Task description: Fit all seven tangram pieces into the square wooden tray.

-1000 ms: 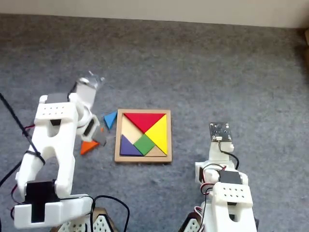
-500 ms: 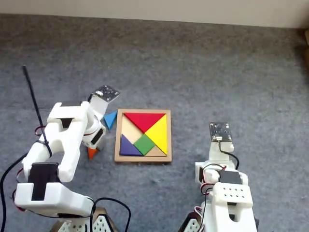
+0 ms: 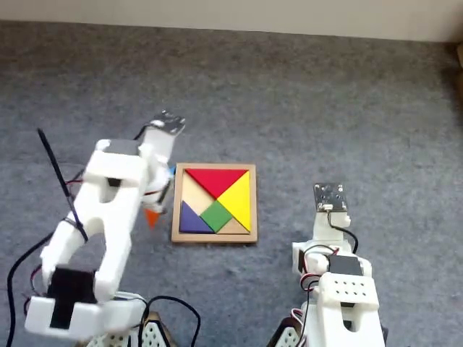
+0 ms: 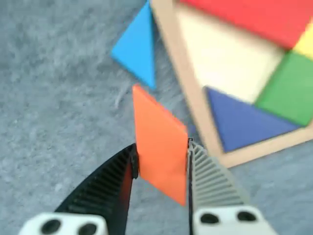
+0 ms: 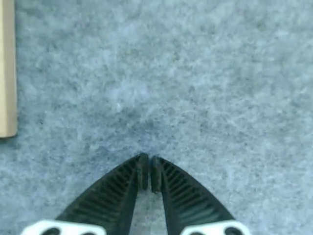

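Observation:
The square wooden tray [image 3: 176, 206] lies on the grey carpet with a red triangle [image 3: 215, 179], a yellow triangle [image 3: 239, 199], a green square [image 3: 216, 215] and a purple triangle [image 3: 191, 220] in it. Bare wood shows in the tray at its left [image 4: 225, 58]. My left gripper [image 4: 161, 149] is shut on an orange parallelogram piece [image 4: 160, 152], held just off the tray's left edge [image 3: 152, 217]. A light blue triangle [image 4: 138, 49] lies on the carpet beside the tray's outer left rim. My right gripper [image 5: 148, 174] is shut and holds nothing, over bare carpet right of the tray.
The right arm [image 3: 340, 285] stands folded at the front right, and an edge of the tray [image 5: 7, 68] shows in its wrist view. Open grey carpet [image 3: 325, 108] stretches behind and to the right of the tray. A pale wall strip [image 3: 217, 14] runs along the back.
My left arm has swung right toward the tray, carrying the orange piece with it, and now covers most of the light blue triangle in the high view. The right arm has not moved.

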You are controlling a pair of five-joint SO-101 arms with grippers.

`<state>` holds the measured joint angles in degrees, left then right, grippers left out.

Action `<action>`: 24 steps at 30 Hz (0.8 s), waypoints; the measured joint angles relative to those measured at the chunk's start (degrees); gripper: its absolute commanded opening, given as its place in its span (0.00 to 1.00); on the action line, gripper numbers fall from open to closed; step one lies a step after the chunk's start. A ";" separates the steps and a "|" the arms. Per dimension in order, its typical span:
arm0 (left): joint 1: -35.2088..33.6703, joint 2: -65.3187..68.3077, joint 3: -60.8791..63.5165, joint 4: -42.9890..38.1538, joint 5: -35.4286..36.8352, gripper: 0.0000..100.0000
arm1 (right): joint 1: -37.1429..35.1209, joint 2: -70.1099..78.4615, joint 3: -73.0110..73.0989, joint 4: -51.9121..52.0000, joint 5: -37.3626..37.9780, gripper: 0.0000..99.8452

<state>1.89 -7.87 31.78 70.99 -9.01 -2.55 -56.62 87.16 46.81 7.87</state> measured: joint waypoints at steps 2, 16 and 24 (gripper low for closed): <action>3.78 -0.62 -0.70 -0.53 4.40 0.01 | 0.00 0.00 0.00 0.00 0.00 0.04; 9.85 21.80 -18.55 -6.15 22.33 0.01 | 0.00 0.00 0.00 0.00 0.00 0.04; 9.76 24.88 -22.24 -4.84 22.95 0.17 | 0.00 0.00 0.00 0.00 0.00 0.04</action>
<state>11.65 17.01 9.54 66.15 13.93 -2.55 -56.62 87.16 46.81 7.87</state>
